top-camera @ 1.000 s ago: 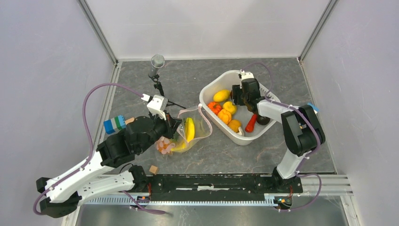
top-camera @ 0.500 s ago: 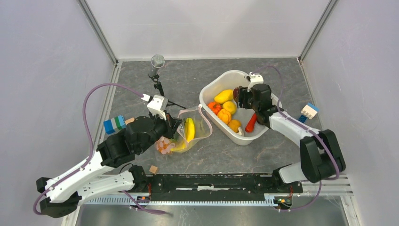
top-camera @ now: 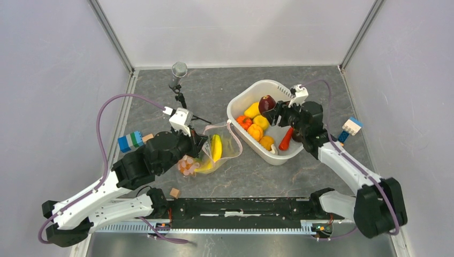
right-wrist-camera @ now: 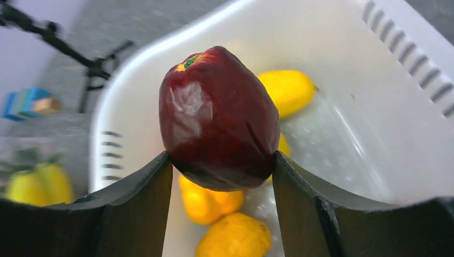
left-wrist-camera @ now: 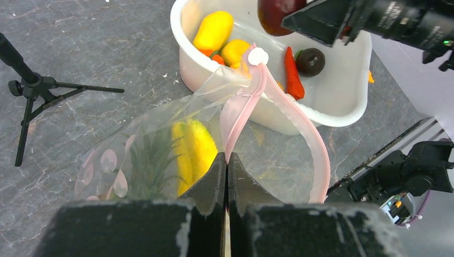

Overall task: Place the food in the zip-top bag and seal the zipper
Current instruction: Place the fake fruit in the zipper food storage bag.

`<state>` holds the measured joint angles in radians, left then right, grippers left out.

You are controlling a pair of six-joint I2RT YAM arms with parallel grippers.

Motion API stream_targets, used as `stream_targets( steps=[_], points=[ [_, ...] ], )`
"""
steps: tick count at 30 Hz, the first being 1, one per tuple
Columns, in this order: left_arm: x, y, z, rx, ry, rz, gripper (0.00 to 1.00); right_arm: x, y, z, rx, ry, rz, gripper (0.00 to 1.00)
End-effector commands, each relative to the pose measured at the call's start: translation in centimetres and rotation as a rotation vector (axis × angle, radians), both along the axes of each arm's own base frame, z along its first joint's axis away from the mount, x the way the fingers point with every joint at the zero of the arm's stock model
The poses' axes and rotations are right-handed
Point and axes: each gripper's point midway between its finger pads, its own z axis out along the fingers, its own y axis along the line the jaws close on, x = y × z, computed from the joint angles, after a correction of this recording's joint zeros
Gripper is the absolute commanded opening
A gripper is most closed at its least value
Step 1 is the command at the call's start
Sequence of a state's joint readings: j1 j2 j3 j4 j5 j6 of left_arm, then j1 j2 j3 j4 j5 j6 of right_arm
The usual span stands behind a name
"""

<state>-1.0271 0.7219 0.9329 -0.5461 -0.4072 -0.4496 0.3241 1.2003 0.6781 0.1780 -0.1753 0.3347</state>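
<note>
- Squeezing a dark maroon glossy toy apple [right-wrist-camera: 219, 118] between the two black fingers of the right gripper [right-wrist-camera: 220, 163], jaws parted just as wide as the fruit.
- Holding that apple in the air above the far-left part of the white slotted plastic tub [top-camera: 243, 91], toward the desk's far-right corner.
- Lying in the tub under and beside the apple: a yellow toy mango [top-camera: 251, 110], orange toy pepper pieces [top-camera: 256, 131], a red toy chilli [top-camera: 285, 141] and a dark round maroon toy fruit [top-camera: 300, 136].
- Pinching the narrow pale pink zipper strip [left-wrist-camera: 235, 115] of the clear dotted zip-top bag [left-wrist-camera: 134, 150] with the left gripper [left-wrist-camera: 226, 160], fingers pressed fully together on it.
- Gaping open toward the tub, the bag's mouth, with the strip looping wide and its small white slider [left-wrist-camera: 258, 55] near the tub's left wall.
- Resting near the desk's middle, left of the tub, with the apple well apart from the bag's mouth, up and to the right.
- Showing through the plastic: a yellow toy banana [top-camera: 215, 147] and a green leafy top [left-wrist-camera: 150, 160].
- Standing near the far-left corner, a grey microphone on a black tripod [top-camera: 178, 72].
</note>
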Motion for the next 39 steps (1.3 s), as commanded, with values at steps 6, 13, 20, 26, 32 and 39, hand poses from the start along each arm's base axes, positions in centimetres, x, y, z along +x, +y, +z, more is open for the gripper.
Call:
stream_targets(
  steps=[6,13,20,26,32,39],
  points=[
    [0.3,-0.3,1.4,-0.023,-0.023,-0.004,0.02,-7.5,5.9,13.0,0.374,-0.333,0.429,0.43],
    [0.4,-0.6,1.5,-0.025,-0.025,-0.005,0.02,-13.6,11.4,14.8,0.317,-0.407,0.734,0.44],
    [0.3,-0.7,1.5,-0.031,-0.023,-0.011,0.02,-15.1,14.5,12.7,0.192,-0.370,0.828,0.46],
    [0.4,-0.6,1.7,-0.038,-0.026,-0.004,0.02,-15.5,15.4,11.3,0.084,-0.347,0.851,0.52],
    [0.4,-0.4,2.3,-0.048,-0.037,-0.002,0.02,-15.5,16.6,9.6,-0.024,-0.300,0.872,0.61],
    [0.3,0.2,2.6,-0.061,-0.048,0.016,0.02,-17.6,17.3,11.9,0.067,-0.402,0.970,0.83]
  ],
)
